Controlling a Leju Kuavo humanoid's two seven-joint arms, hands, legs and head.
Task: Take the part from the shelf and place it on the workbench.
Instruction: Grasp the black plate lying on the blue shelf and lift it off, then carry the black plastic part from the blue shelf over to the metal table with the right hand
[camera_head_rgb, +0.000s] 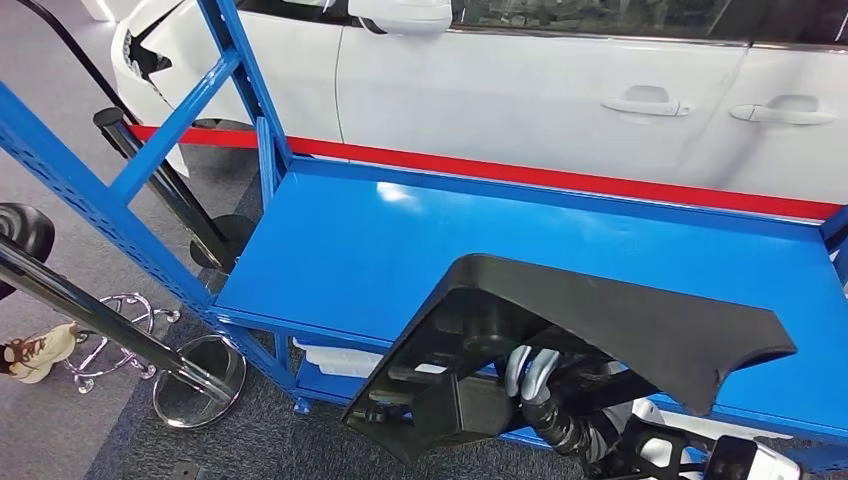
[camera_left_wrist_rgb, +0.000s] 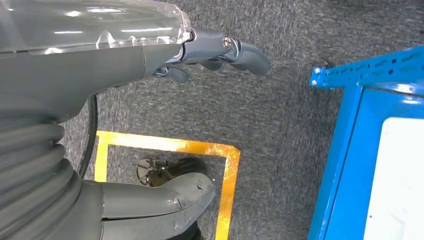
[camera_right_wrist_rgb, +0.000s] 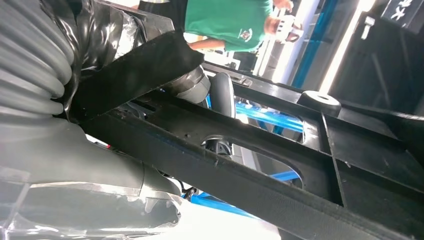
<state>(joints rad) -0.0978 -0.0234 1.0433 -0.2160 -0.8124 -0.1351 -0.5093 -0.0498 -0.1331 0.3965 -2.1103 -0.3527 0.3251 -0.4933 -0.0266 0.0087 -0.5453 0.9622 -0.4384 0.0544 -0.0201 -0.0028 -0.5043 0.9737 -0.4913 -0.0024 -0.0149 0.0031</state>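
Fingers (camera_right_wrist_rgb: 220, 102) of the right hand (camera_head_rgb: 535, 375) wrap around a rib of the black plastic part (camera_head_rgb: 600, 320), gripping it from underneath; in the right wrist view a dark finger passes through an opening in the part's ribbed frame. Seen from the head camera, the part is held above the front edge of the blue workbench (camera_head_rgb: 420, 240), tilted, with its broad flat side up and its far tip reaching over the blue surface. Whether it touches the bench I cannot tell. Over grey carpet and a yellow floor marking (camera_left_wrist_rgb: 165, 145), the left hand (camera_left_wrist_rgb: 150, 120) holds nothing, its fingers (camera_left_wrist_rgb: 245, 52) lightly curled and well apart from the thumb. Behind the workbench stands a white car (camera_head_rgb: 560, 90). A person in a green shirt (camera_right_wrist_rgb: 227, 20) appears in the right wrist view.
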